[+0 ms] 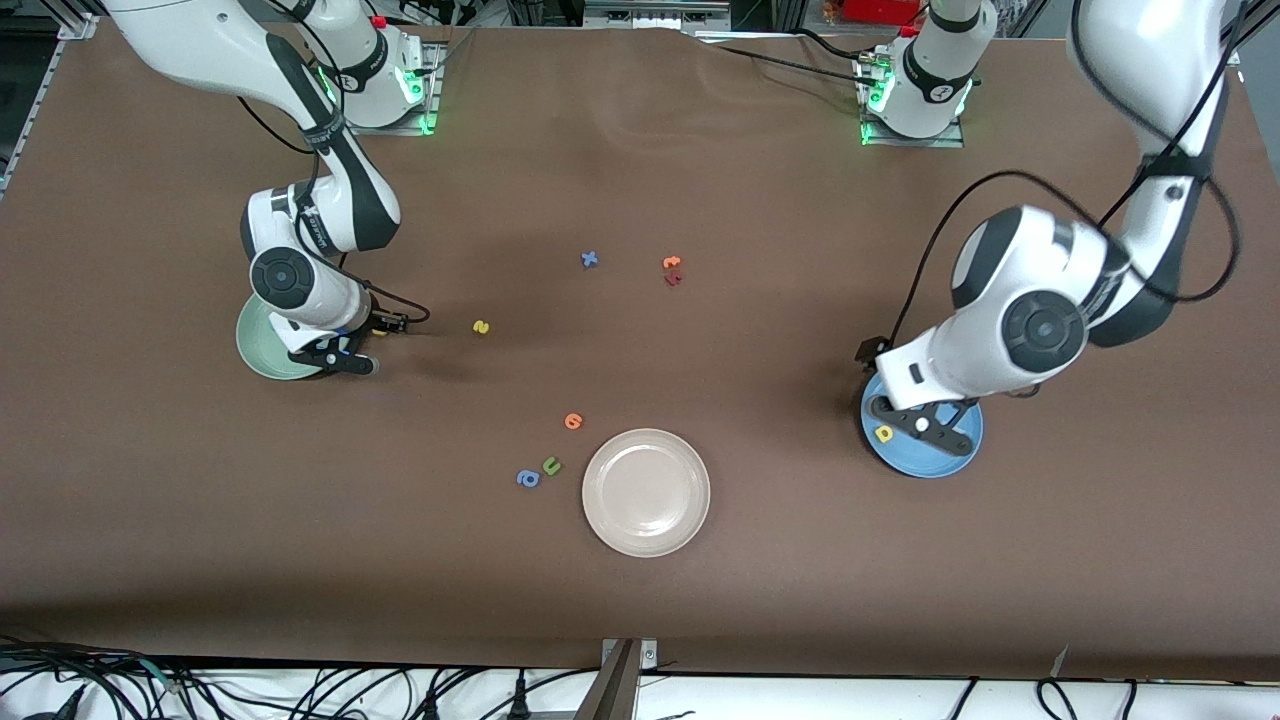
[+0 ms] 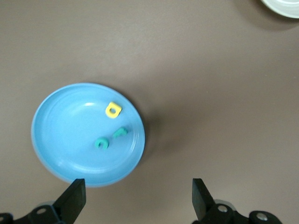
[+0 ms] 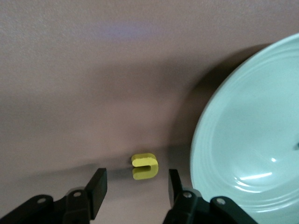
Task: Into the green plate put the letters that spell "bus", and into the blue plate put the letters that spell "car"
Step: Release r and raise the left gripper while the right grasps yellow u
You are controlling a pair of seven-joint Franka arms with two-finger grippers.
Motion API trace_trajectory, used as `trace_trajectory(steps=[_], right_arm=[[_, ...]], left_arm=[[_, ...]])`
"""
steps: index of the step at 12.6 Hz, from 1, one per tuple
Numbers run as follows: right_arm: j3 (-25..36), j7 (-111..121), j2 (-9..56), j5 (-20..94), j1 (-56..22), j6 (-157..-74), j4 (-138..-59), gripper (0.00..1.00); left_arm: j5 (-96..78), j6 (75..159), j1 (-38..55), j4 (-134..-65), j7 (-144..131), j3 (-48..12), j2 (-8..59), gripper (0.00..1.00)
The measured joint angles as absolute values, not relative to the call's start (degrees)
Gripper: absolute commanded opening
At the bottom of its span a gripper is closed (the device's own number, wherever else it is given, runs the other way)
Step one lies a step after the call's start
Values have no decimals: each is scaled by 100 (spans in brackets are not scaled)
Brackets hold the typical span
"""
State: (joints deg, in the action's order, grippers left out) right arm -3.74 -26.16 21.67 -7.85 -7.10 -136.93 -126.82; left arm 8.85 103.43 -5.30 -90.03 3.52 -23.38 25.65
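Observation:
The blue plate (image 1: 925, 440) lies at the left arm's end of the table. In it are a yellow "a" (image 2: 112, 110), a teal "r" (image 2: 119, 132) and a teal "c" (image 2: 101, 143). My left gripper (image 2: 139, 198) hangs open and empty over the plate's rim. The pale green plate (image 1: 262, 345) lies at the right arm's end. A yellow "u" (image 3: 145, 166) rests on the table just beside it. My right gripper (image 3: 135, 189) is open, low over the table, with the "u" just ahead of its fingertips. A yellow "s" (image 1: 481, 326) lies farther toward the table's middle.
A beige plate (image 1: 646, 491) sits near the front middle, with an orange letter (image 1: 573, 421), a green "u" (image 1: 551, 465) and a blue "a" (image 1: 528, 479) beside it. A blue "x" (image 1: 589, 259) and orange and red letters (image 1: 672, 270) lie mid-table.

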Motion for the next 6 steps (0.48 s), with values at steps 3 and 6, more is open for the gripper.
trace_trajectory(steps=[3,6], right_arm=[[-356,-2615,2144,-785,-698,-14009,-12802,56],[-316,-2616,2134,-785,-690,-14217,-12930,56]], left_arm=[[851,9420,-607,-8938,-11,-2274,1559,100],[407,9211,-503,-8962,89,-1569,613,100]])
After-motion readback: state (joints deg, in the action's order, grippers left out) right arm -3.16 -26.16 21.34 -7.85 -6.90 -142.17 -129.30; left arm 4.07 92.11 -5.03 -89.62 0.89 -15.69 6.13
